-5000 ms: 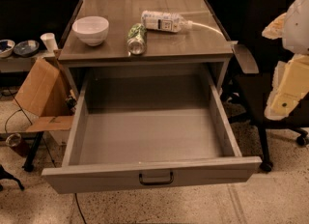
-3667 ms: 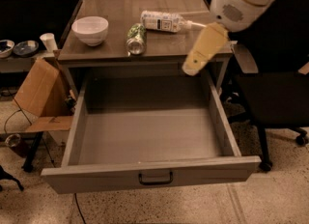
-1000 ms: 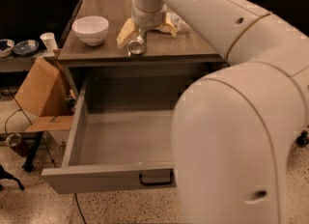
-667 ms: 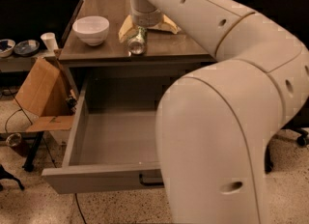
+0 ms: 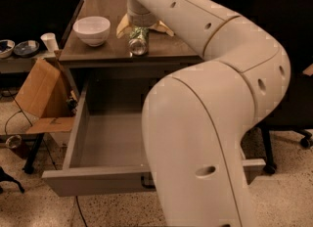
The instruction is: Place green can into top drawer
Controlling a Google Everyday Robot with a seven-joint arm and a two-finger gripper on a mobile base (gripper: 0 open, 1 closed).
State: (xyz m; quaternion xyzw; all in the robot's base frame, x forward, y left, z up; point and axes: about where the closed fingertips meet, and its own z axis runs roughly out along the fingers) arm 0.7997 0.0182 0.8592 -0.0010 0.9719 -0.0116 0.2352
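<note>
The green can lies on its side near the front of the tabletop, one silver end facing me. My gripper reaches down from above right behind the can. Its cream fingers are spread open on either side of the can, not closed on it. The top drawer is pulled fully out below the table, and the part of it I can see holds nothing. My arm hides the drawer's right half and most of its handle.
A white bowl stands on the table left of the can. A cardboard box, a paper cup and dishes sit to the left. A black chair stands at the right. The clear bottle is hidden behind my arm.
My arm swung in from the right over the table and brought the gripper down to the green can. The can and the drawer have stayed put.
</note>
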